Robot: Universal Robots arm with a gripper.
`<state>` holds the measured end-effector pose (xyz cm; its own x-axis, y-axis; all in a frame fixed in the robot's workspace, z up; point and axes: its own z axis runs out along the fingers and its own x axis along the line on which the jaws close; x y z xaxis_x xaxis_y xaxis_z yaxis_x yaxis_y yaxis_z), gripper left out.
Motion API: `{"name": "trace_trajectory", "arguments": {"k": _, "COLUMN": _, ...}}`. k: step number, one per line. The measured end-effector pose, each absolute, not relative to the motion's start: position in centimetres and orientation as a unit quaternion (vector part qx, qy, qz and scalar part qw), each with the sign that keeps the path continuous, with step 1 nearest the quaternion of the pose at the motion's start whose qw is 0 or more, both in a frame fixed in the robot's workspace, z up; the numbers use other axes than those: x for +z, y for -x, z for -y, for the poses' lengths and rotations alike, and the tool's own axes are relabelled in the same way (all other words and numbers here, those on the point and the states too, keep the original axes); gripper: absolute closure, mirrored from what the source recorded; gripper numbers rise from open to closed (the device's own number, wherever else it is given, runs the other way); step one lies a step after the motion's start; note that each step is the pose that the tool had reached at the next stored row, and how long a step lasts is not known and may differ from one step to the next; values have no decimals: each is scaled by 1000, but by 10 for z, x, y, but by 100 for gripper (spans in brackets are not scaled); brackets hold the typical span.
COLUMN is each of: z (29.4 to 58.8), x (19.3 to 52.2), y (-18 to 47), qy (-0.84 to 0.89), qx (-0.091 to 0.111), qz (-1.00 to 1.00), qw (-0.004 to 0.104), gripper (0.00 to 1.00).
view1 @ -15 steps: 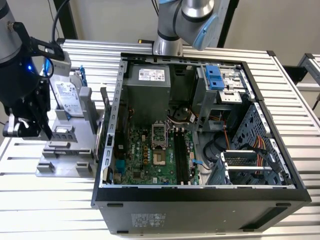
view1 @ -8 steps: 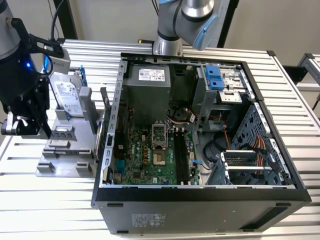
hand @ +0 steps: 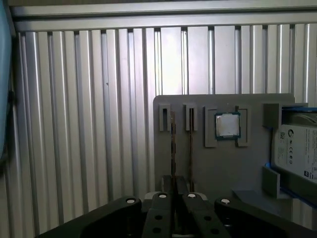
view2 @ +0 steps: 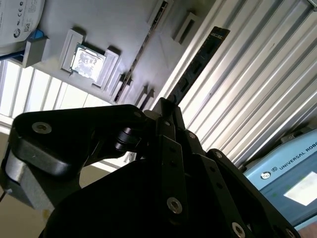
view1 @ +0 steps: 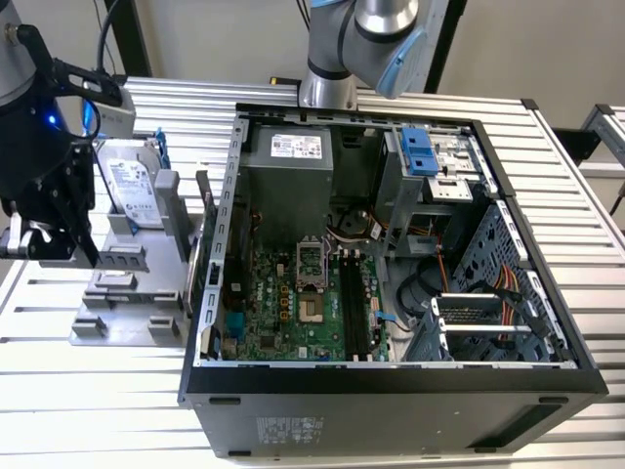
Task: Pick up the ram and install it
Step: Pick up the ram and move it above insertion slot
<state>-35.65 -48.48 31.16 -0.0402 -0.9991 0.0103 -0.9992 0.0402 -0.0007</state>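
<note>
The ram [view2: 198, 62] is a long dark stick with a row of chips. It juts out from between my gripper's fingers over the ribbed table. In the first wrist view the ram [hand: 172, 148] shows edge-on as a thin line above the gripper [hand: 177, 188]. The gripper [view2: 166, 106] is shut on the middle of the stick. In the exterior view the gripper [view1: 68, 244] hangs at the left, beside the grey holder tray [view1: 127, 313] and apart from the open computer case [view1: 391, 381]. The motherboard's long black memory slots [view1: 354, 308] lie inside the case.
The tray [hand: 218, 168] carries a square silver processor [hand: 227, 125] and a hard drive [view1: 132, 186] in a blue bracket. A second ram stick stands on edge in the tray. The arm's base [view1: 337, 59] stands behind the case. The ribbed metal table [view1: 98, 410] surrounds everything.
</note>
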Motion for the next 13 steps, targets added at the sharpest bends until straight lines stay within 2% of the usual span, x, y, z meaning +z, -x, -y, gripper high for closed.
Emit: {"name": "trace_trajectory", "arguments": {"k": 13, "z": 485, "x": 324, "y": 356, "qy": -693, "qx": 4, "qz": 721, "qw": 3, "gripper": 100}}
